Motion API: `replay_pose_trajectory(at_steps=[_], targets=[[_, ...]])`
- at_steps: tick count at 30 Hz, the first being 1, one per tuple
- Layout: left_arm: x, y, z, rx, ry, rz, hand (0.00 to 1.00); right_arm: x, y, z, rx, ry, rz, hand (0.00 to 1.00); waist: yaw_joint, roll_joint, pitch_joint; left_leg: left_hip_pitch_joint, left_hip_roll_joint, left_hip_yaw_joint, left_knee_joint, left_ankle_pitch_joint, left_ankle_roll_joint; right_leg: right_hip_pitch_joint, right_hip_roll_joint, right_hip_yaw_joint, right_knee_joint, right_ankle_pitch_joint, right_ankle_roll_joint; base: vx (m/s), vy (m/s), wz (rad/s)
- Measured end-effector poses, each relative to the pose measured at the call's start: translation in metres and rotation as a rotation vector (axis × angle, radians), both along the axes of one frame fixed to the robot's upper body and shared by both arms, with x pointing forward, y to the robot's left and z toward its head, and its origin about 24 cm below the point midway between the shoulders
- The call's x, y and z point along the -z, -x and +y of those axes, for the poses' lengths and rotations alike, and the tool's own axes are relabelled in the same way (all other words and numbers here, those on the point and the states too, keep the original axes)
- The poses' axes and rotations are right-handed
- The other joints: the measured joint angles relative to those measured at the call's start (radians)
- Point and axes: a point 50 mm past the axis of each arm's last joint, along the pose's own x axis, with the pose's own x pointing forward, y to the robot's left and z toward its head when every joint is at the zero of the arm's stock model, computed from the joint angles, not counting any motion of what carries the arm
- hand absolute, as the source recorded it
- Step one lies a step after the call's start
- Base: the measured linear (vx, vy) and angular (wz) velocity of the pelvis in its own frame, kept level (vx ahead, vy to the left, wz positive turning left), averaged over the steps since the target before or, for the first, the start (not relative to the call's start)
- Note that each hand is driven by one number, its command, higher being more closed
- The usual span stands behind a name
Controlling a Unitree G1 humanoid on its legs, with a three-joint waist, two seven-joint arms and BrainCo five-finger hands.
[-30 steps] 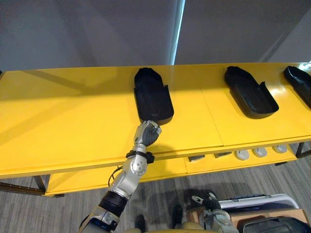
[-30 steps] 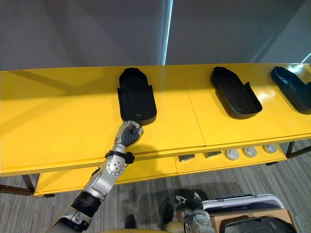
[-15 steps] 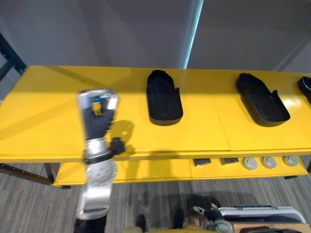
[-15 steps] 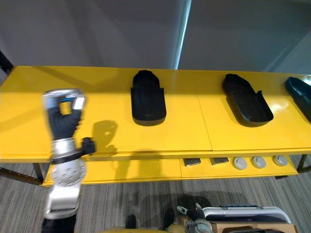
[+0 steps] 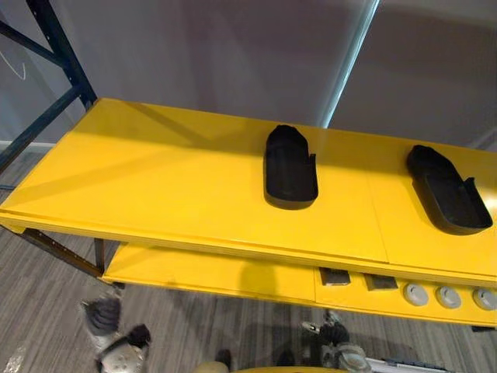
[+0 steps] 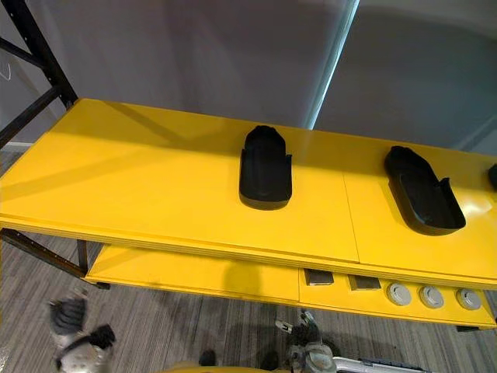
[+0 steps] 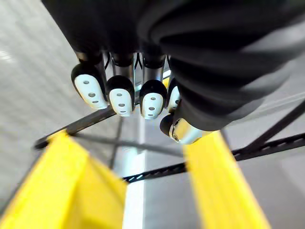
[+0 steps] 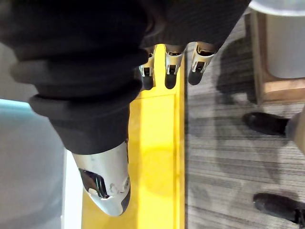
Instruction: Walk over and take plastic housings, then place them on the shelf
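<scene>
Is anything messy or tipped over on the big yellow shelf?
No, nothing looks wrong. The middle housing and the right housing both lie flat on the yellow shelf, open side up, apart from each other, not hanging over the edge. Small parts sit in a row on the lower level.

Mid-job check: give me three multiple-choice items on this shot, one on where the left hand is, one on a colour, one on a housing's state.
1. Where is the left hand? A on a housing; B low over the floor, before the shelf; C on the lower board.
2. What colour is the shelf? A blue; B grey; C yellow.
3. The left housing is: A lying free on the shelf top; B gripped by a hand; C tipped on end.
Key: B, it hangs below the front edge over the floor; C, its top is yellow; A, no hand touches it.
</scene>
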Motion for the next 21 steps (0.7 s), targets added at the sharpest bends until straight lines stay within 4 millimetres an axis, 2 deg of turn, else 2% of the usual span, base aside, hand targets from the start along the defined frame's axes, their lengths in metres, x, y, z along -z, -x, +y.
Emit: replay_pose_trajectory(at_steps=[1,2,4,11,14,21], targets=[[0.009,0.003,-0.006,0.017,0.032,0.039,1.0,0.0,0.001,0.0,0.001,0.0,0.002,0.0,0.0,0.004,-0.004,0.001,0.0,0.001,0.0,-0.002,-0.001,0.0,0.0,0.001,0.0,0.0,0.0,0.0,0.009,-0.06],[0.027,0.01,-0.019,0.057,0.101,0.125,0.0,0.001,0.003,-0.001,0.005,0.001,0.007,0.0,-0.001,0.01,-0.015,0.003,0.001,0.004,-0.003,-0.004,-0.005,0.0,0.0,0.003,0.0,-0.001,0.0,-0.01,0.007,-0.06],[0.037,0.017,-0.026,0.079,0.145,0.185,0.0,0.002,0.004,-0.001,0.006,0.0,0.014,0.0,-0.002,0.017,-0.018,0.007,0.002,0.01,-0.006,-0.004,-0.005,0.001,0.002,0.008,0.0,-0.001,0.0,-0.02,0.005,-0.09],[0.053,0.014,-0.029,0.138,0.168,0.288,0.0,0.011,0.019,-0.012,0.023,0.024,0.099,0.0,-0.008,0.052,-0.026,0.028,0.004,0.03,-0.042,0.001,-0.011,-0.003,0.006,0.035,-0.007,0.001,0.0,-0.02,0.007,-0.1],[0.056,0.012,-0.028,0.185,0.153,0.32,0.0,0.012,0.015,-0.014,0.022,0.028,0.101,0.0,-0.028,0.051,-0.025,0.03,0.006,0.032,-0.045,0.003,-0.008,-0.005,0.01,0.04,-0.012,0.001,0.0,0.04,0.004,-0.04],[0.057,0.002,-0.03,0.299,0.121,0.348,0.0,0.009,0.003,-0.016,0.034,0.035,0.077,0.0,-0.035,0.044,-0.014,0.047,0.006,0.043,-0.059,0.007,-0.009,-0.009,0.02,0.063,-0.025,0.003,0.0,0.07,0.001,-0.11]])
